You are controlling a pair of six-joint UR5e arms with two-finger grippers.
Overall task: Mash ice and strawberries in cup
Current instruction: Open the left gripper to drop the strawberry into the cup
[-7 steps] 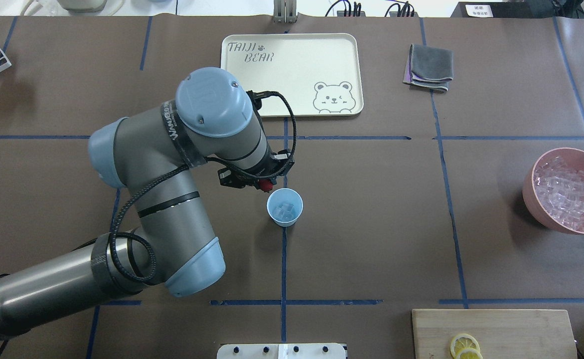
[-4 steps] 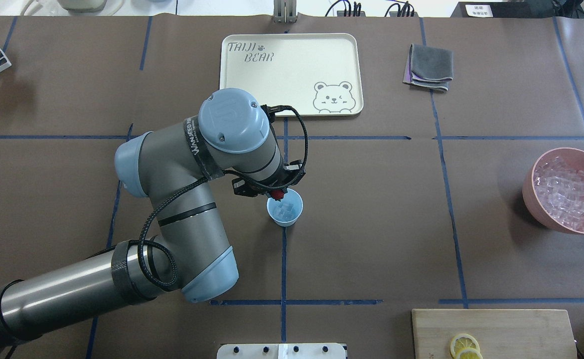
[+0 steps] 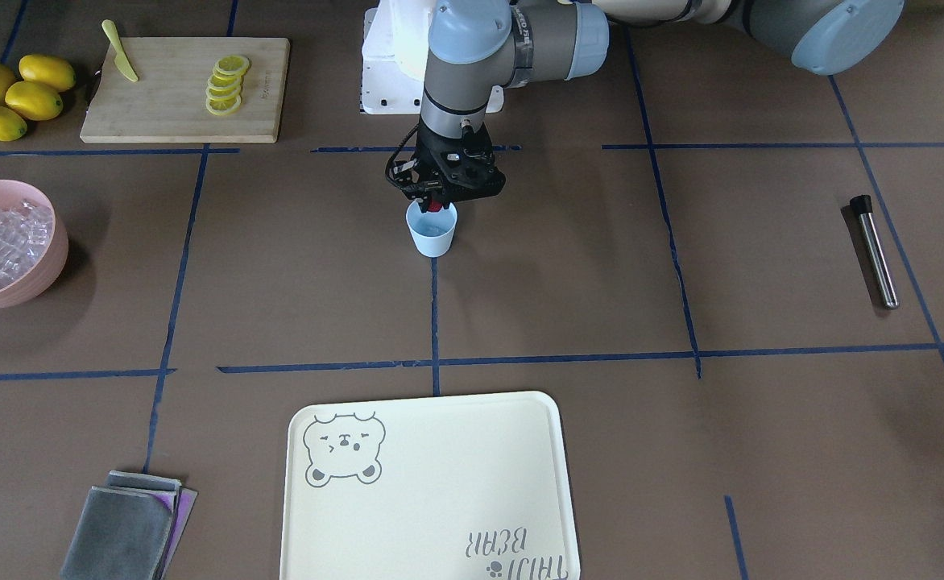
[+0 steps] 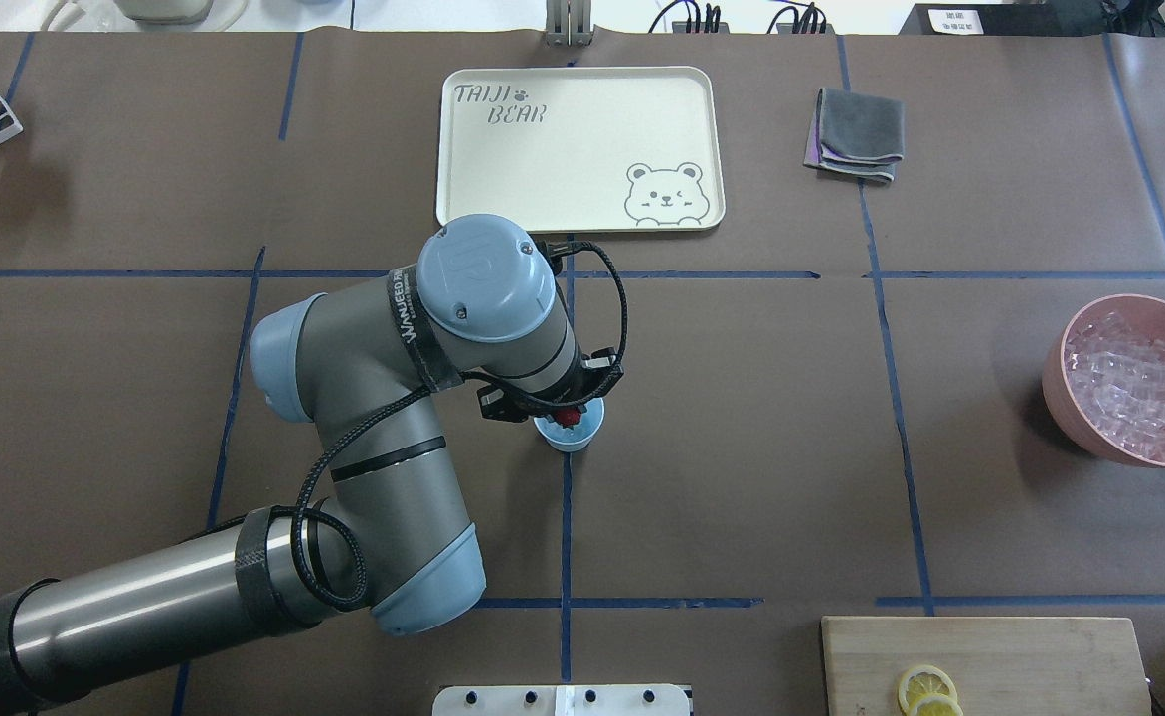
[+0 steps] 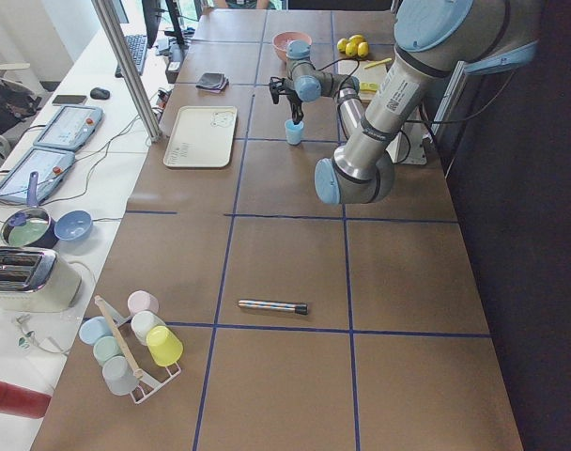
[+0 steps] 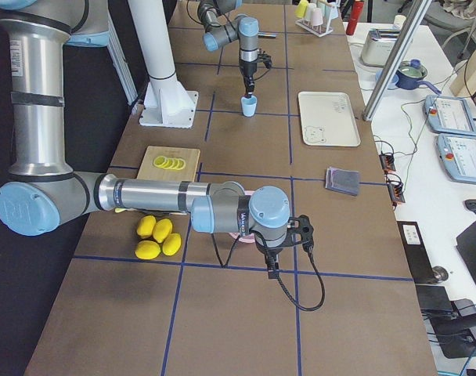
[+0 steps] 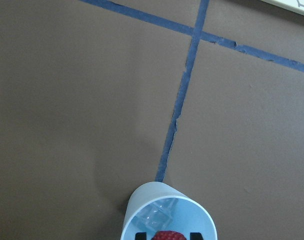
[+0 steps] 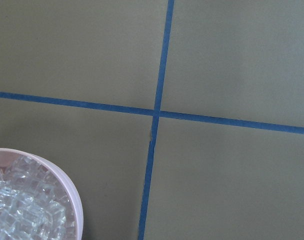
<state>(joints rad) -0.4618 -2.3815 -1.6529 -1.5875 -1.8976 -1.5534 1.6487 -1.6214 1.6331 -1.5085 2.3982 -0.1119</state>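
The pale blue cup (image 4: 575, 436) stands at the table's middle on a blue tape line, and it shows in the front view (image 3: 433, 235) too. Clear ice cubes (image 7: 154, 219) lie inside it. My left gripper (image 4: 566, 414) is shut on a small dark red strawberry (image 7: 167, 235) and holds it just over the cup's mouth, as the front view (image 3: 436, 208) also shows. My right gripper (image 6: 271, 272) shows only in the right exterior view, low beside the pink bowl; I cannot tell if it is open or shut.
A pink bowl (image 4: 1058, 388) of ice sits at the right edge. A cream bear tray (image 4: 582, 149) and a folded grey cloth (image 4: 856, 134) lie at the back. A cutting board (image 4: 1020, 656) with lemon slices is near front right. A metal rod (image 3: 875, 251) lies on my left side.
My left arm has moved right and towards the cup, carrying the strawberry from beside the cup's rim to over its mouth. The cup has not moved.
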